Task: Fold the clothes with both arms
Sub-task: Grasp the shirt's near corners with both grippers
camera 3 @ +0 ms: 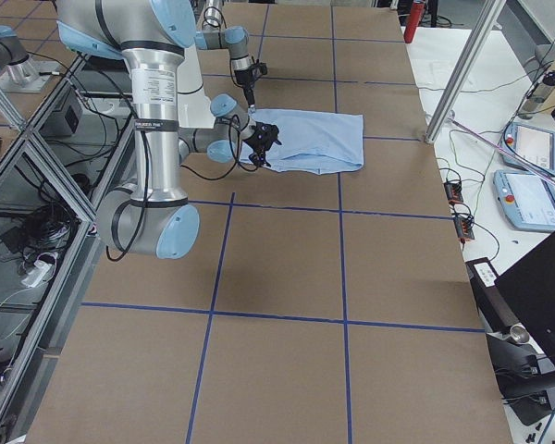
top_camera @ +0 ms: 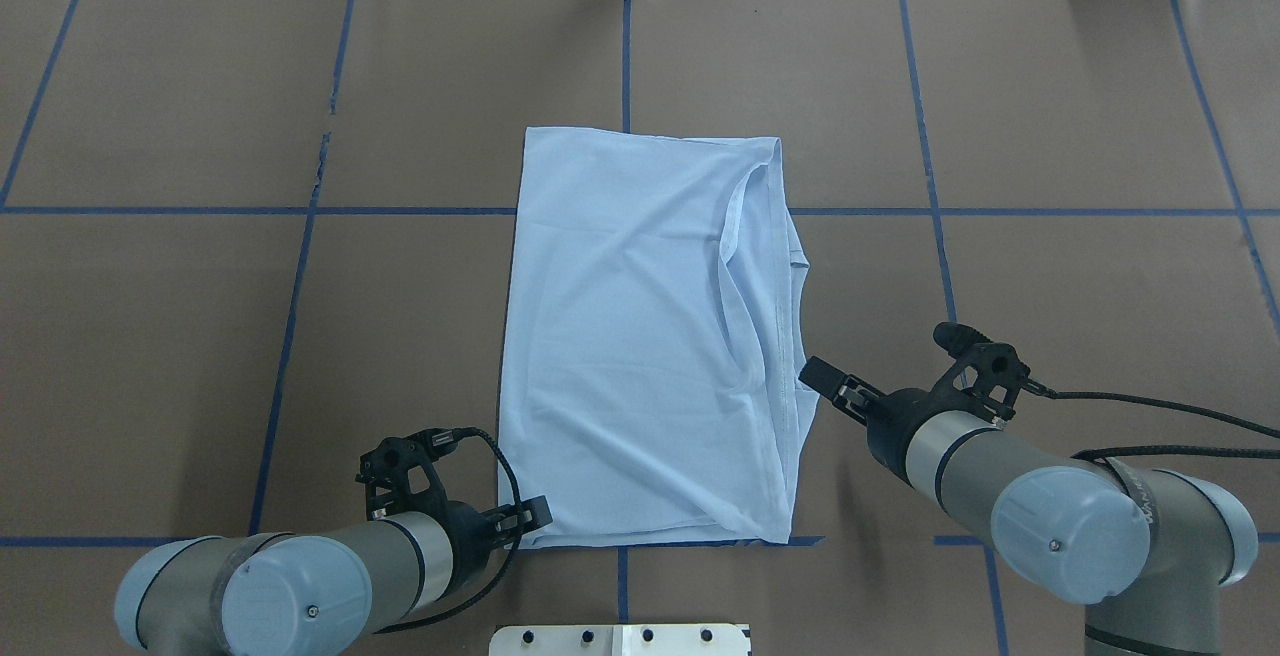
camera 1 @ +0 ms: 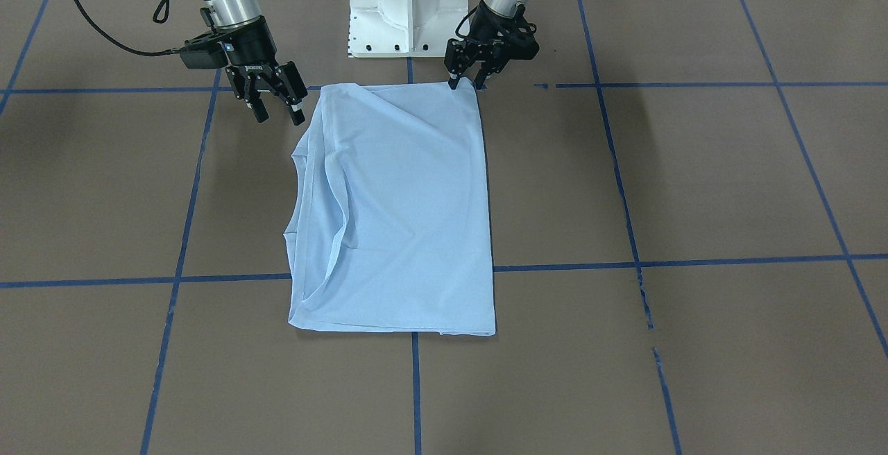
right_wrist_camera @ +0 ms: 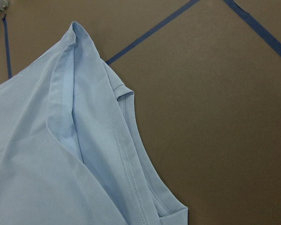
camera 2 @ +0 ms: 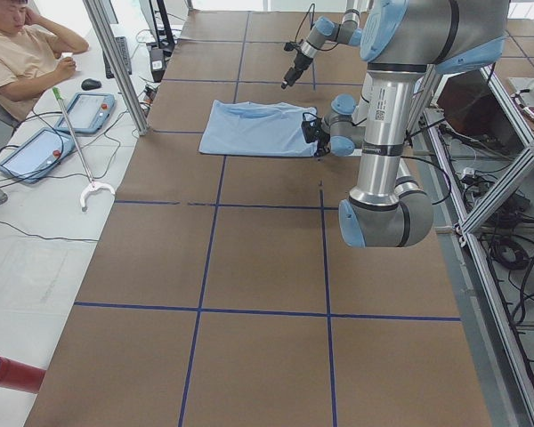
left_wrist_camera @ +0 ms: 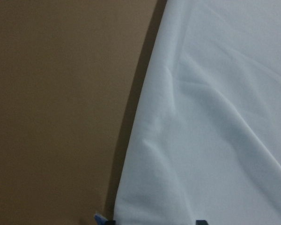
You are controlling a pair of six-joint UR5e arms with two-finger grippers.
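The clothes are one light blue T-shirt [camera 1: 402, 212] [top_camera: 640, 336], folded lengthwise into a long rectangle on the brown table. Its hems and a sleeve stack along the edge on my right [right_wrist_camera: 126, 159]. My left gripper [camera 1: 466, 82] [top_camera: 530, 519] is down at the shirt's near left corner. Its fingers are apart, with cloth [left_wrist_camera: 215, 117] lying between the tips. My right gripper [camera 1: 279, 116] [top_camera: 822, 376] hangs open just off the shirt's near right edge, above the table and holding nothing.
The white pedestal base [camera 1: 406, 7] stands just behind the shirt's near edge. Blue tape lines [camera 1: 694, 261] grid the tabletop. Beyond the far end, a seated person [camera 2: 18, 53], tablets [camera 2: 36, 151] and a grabber stick [camera 2: 76, 151] sit on a side bench.
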